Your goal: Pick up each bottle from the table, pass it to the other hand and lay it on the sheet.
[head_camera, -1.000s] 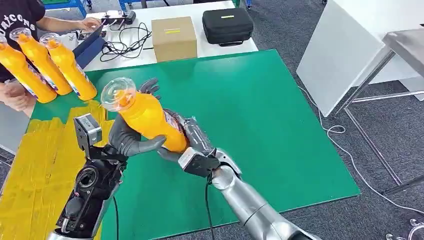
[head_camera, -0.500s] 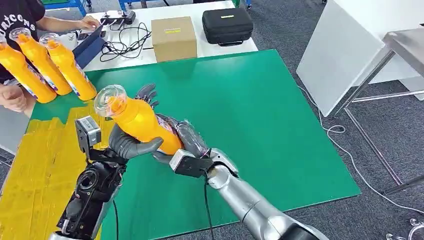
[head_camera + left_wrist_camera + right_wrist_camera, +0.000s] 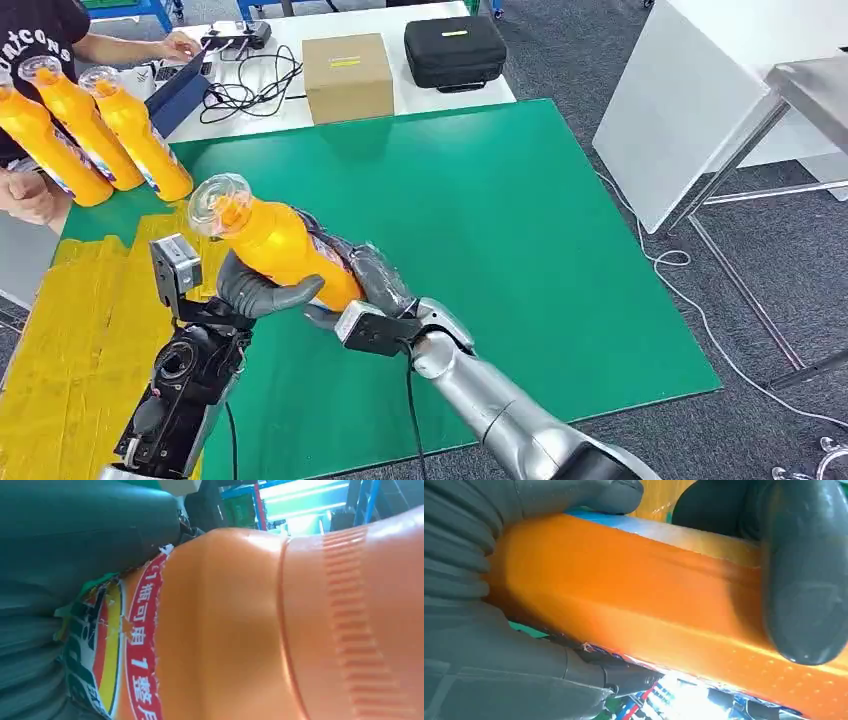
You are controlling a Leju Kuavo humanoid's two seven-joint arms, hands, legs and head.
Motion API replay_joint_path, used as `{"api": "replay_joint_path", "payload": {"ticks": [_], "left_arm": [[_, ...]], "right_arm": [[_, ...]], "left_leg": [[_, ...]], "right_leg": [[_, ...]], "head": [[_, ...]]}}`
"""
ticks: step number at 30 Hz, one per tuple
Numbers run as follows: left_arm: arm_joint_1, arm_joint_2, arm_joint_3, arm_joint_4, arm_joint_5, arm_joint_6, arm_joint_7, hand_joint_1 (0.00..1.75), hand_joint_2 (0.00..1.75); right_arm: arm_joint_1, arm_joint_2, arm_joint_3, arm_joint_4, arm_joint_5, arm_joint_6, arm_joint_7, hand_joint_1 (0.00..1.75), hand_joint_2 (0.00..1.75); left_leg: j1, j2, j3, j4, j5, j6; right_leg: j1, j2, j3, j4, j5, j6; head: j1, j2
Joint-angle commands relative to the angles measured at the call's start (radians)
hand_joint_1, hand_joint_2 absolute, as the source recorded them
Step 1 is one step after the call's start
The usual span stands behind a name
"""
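Bottle (image 3: 285, 250): we note glossy orange plastic, ribbed in one band, with a clear cap; the paper-like label is torn at its edge.
Left hand (image 3: 262, 290): matt grey, rubbery look.
Right hand (image 3: 372, 280): we see the same matt grey skin.
Right arm (image 3: 500, 410): brushed silver metal.
Mat (image 3: 520, 230): smooth matt green.
Sheet (image 3: 70, 330): creased yellow, faint sheen.
Box (image 3: 347, 76): plain matt cardboard.

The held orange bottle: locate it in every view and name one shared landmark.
Head view: the orange bottle is left of centre, tilted, cap up-left.
Left wrist view: its body spans most of the frame.
Right wrist view: it runs across the middle.
Landmark: its torn label.
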Motion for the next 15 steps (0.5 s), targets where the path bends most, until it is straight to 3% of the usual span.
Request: {"api": "replay_joint_path", "payload": {"ticks": [1, 9, 10, 11, 15], "left_arm": [[-0.092, 0.003, 0.020, 0.074, 0.001, 0.005, 0.007, 1.75, 1.75], [-0.097, 0.005, 0.043, 0.082, 0.011, 0.013, 0.000, 1.75, 1.75], [-0.095, 0.007, 0.050, 0.075, 0.011, 0.014, -0.001, 1.75, 1.75], [-0.090, 0.011, 0.060, 0.060, 0.012, 0.018, -0.003, 1.75, 1.75], [-0.068, 0.022, 0.111, 0.012, 0.001, 0.044, -0.002, 1.75, 1.75]], "right_arm": [[-0.006, -0.024, 0.094, 0.058, 0.016, 0.002, -0.005, 1.75, 1.75], [-0.007, -0.033, 0.084, 0.051, 0.037, -0.053, 0.003, 1.75, 1.75], [-0.011, -0.040, 0.081, 0.042, 0.046, -0.065, 0.007, 1.52, 1.75], [-0.007, -0.050, 0.066, 0.011, 0.050, -0.082, 0.012, 0.05, 1.75], [0.024, -0.113, 0.034, -0.151, 0.108, -0.099, 0.060, 0.00, 1.75]], "left_leg": [[0.001, -0.001, 0.002, 0.000, -0.001, -0.001], [0.001, -0.001, 0.003, 0.000, -0.001, -0.002], [0.002, -0.001, 0.006, 0.001, -0.003, -0.002], [0.002, -0.001, 0.006, 0.001, -0.003, -0.002], [0.001, -0.001, 0.004, 0.001, -0.002, -0.002]], "right_leg": [[0.001, -0.002, 0.003, -0.001, -0.001, -0.001], [0.002, -0.002, 0.004, -0.001, -0.002, -0.001], [0.002, -0.003, 0.007, 0.000, -0.003, -0.001], [0.003, -0.003, 0.008, 0.000, -0.003, -0.002], [0.002, -0.002, 0.005, 0.000, -0.002, -0.001]], "head": [[0.000, 0.000], [0.000, 0.000], [0.000, 0.000], [0.000, 0.000], [0.000, 0.000]]}}
